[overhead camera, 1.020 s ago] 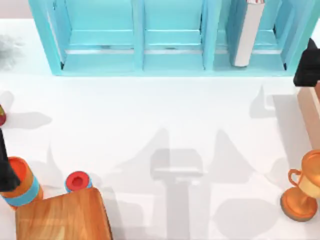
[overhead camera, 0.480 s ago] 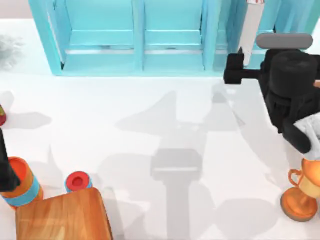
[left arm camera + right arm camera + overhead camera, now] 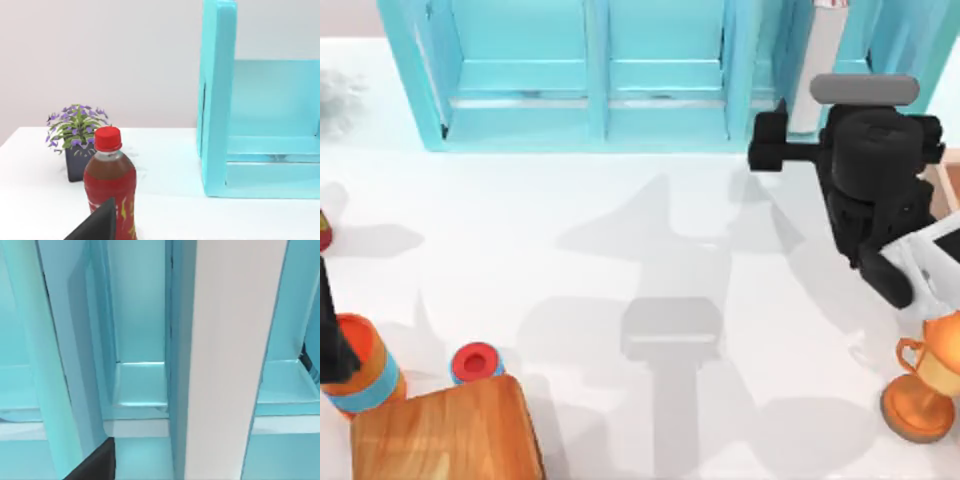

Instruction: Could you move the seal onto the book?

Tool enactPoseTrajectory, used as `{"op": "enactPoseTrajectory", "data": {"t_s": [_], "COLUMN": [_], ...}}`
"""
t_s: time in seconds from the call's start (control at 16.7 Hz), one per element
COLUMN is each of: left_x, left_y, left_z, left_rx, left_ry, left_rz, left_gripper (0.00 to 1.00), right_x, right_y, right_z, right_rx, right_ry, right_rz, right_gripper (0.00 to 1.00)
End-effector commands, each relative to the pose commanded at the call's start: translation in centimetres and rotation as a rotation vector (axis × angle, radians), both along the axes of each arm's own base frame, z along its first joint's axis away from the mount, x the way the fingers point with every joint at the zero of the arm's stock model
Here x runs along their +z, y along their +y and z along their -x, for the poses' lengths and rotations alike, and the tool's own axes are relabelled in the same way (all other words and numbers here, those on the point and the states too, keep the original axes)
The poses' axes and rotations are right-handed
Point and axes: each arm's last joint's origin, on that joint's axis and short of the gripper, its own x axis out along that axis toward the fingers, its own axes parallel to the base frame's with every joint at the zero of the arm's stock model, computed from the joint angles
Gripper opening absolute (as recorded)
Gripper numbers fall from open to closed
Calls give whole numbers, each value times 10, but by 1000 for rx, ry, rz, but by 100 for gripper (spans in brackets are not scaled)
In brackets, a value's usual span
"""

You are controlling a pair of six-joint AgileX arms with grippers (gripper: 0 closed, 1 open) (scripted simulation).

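— Where is the book (image 3: 817, 75) sitting right now?

— It is standing upright in the teal shelf (image 3: 520, 120) along the far edge of the surface, in the compartment nearest the far right corner. Its white page edges are facing out toward the front, and its long axis is running up and down.

— And which arm is nearer to it?

— The right one, clearly. The right end effector (image 3: 767, 148) is hovering just in front of the shelf, a little toward the left of the book. In the right wrist view the page edges (image 3: 235, 360) are looming close ahead. Whether its fingers are apart or together, I cannot tell.

— What about the left arm?

— The left end effector (image 3: 332, 345) is waiting at the left edge near the front corner, above the orange cylinder (image 3: 365, 385), well apart from the book. Its fingers I cannot tell either.

— And the seal?

— I am not making it out with any certainty, so I cannot say where it is lying.

— So what is the coming move turning on?

— I am judging that the book is lying ahead of the right end effector and slightly to its right, standing tall and narrow, so any approach needs to line up with that upright axis.
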Motion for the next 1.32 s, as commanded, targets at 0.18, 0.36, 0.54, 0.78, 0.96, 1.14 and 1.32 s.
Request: {"op": "enactPoseTrajectory", "data": {"t_s": [0.18,0.36,0.54,0.78,0.96,1.14,1.32], "left_x": [0,0,0,0,0,0,0], "left_y": [0,0,0,0,0,0,0], "left_z": [0,0,0,0,0,0,0], "left_rx": [0,0,0,0,0,0,0], "left_ry": [0,0,0,0,0,0,0], "left_rz": [0,0,0,0,0,0,0], "left_gripper": [100,100,100,100,100,100,100], "right_x": [0,-5,-12,-19,-20,-20,-20], "right_y": [2,4,3,-1,-1,-1,-1], "right_z": [-9,-35,-66,-95,-98,-98,-98], "right_rx": [2,4,3,3,3,3,3], "right_ry": [-4,-5,-5,-5,-4,-4,-4], "right_rz": [-2,-2,-2,-2,-2,-2,-2], "right_gripper": [100,100,100,100,100,92,70]}}
